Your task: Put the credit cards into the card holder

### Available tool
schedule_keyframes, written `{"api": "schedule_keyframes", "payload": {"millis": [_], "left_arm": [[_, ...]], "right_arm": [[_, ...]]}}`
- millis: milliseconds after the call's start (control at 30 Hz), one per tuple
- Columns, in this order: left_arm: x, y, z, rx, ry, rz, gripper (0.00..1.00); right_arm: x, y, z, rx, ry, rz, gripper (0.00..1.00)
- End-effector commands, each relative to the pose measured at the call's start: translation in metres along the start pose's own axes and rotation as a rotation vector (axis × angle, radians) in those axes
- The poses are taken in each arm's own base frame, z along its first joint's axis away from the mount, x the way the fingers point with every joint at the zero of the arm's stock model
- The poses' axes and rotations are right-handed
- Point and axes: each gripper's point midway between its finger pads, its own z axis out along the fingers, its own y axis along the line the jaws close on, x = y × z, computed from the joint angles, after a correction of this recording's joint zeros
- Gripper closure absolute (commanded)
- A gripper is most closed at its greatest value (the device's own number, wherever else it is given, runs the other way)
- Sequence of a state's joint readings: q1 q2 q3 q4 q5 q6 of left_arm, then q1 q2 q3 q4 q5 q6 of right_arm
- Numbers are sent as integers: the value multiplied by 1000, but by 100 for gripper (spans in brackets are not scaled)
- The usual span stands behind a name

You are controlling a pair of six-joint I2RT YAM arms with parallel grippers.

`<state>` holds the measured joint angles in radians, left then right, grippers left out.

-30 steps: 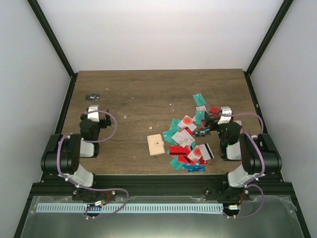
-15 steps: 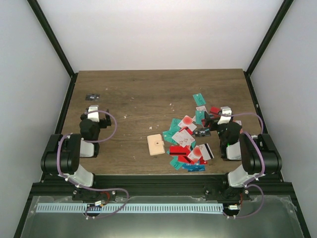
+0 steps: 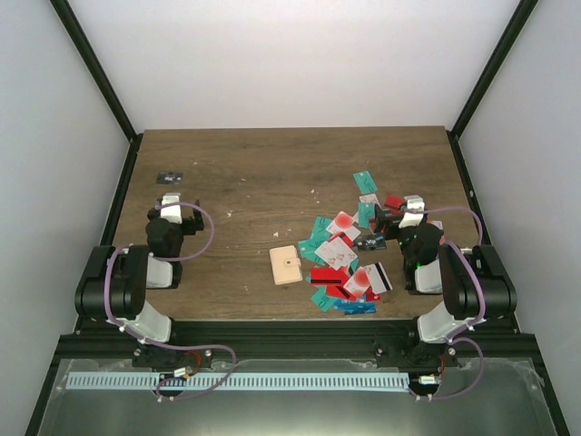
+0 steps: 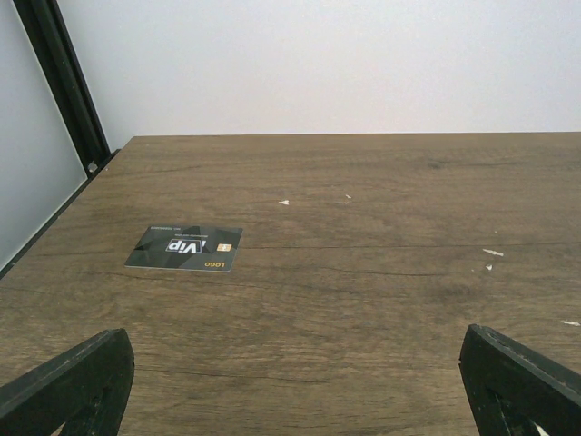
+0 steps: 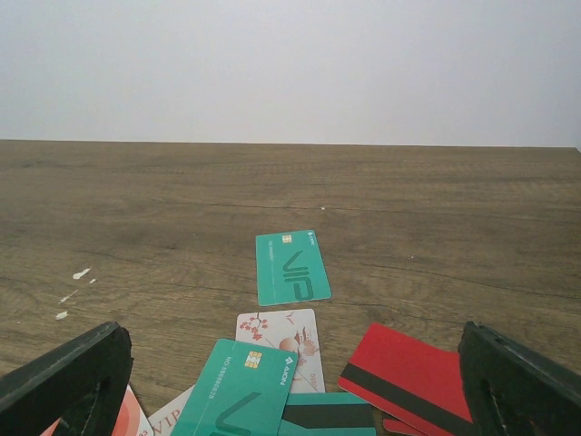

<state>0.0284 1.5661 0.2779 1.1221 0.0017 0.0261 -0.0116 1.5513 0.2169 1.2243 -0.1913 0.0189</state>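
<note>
On the table (image 3: 245, 173), near right: credit cards (image 3: 345, 259) lay heaped | card holder (image 3: 286, 265) lay just left of them | left gripper (image 4: 290, 389) jaws apart, empty | right gripper (image 5: 290, 389) jaws apart, empty

Top view: high, from near edge, looking down over whole worktop (image 3: 272, 163). Wrist views: low, close, facing far edge. Right wrist shares credit cards (image 5: 291, 266) with top.
</note>
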Motion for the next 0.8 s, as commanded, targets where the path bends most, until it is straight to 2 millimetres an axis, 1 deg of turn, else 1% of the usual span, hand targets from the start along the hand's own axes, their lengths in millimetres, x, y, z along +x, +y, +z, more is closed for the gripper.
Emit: {"api": "schedule_keyframes", "payload": {"millis": [0,433,633,767], "left_arm": [[-17,0,0,4,-61,-11,0],[-17,0,0,3,-61,-10,0],[-16,0,0,3,-60,-11,0],[-17,0,0,3,-62,-11,0]], "right_arm": [[-20,-2,4,1,-60,-13,0],[-20,-2,4,1,-66,-16,0],[-16,-3,10,2,-37,-9,0],[-18,-3,7,1,-49,-11,0]]}}
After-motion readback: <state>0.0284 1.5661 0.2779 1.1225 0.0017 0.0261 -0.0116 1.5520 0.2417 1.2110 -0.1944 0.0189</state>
